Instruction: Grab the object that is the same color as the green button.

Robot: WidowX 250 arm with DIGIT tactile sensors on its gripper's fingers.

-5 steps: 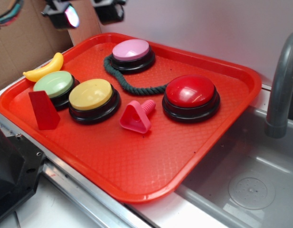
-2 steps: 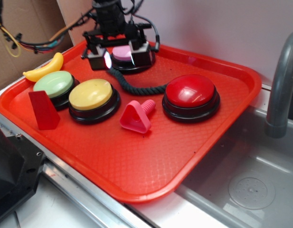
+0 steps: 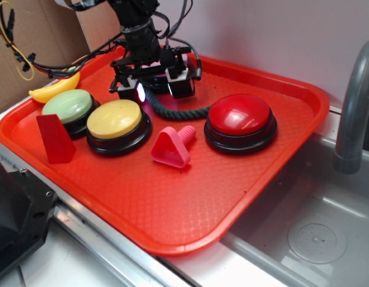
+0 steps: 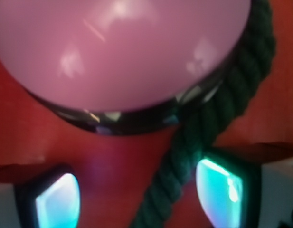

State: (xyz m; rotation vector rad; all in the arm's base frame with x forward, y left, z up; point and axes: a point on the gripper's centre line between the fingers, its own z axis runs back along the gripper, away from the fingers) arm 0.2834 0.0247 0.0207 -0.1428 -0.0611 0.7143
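A dark green twisted rope [image 3: 172, 111] lies on the red tray [image 3: 172, 203], curving from the pink-topped button toward the red button. My gripper [image 3: 153, 88] is open and low over the rope, just in front of the pink-topped button, which it hides in the exterior view. In the wrist view the rope [image 4: 198, 142] runs between my two glowing fingertips [image 4: 217, 187], nearer the right one, with the pink-topped button [image 4: 122, 52] just beyond. The pale green button [image 3: 67, 106] sits at the tray's left.
A yellow-topped button [image 3: 114, 119], a red button [image 3: 240, 115], a pink toy screw [image 3: 172, 146], a red block [image 3: 54, 139] and a toy banana [image 3: 52, 89] share the tray. A sink [image 3: 316, 233] and a grey tap [image 3: 351, 101] are at the right.
My gripper came down from above the tray's back and moved forward and lower. It now sits open astride the rope in front of the pink-topped button.
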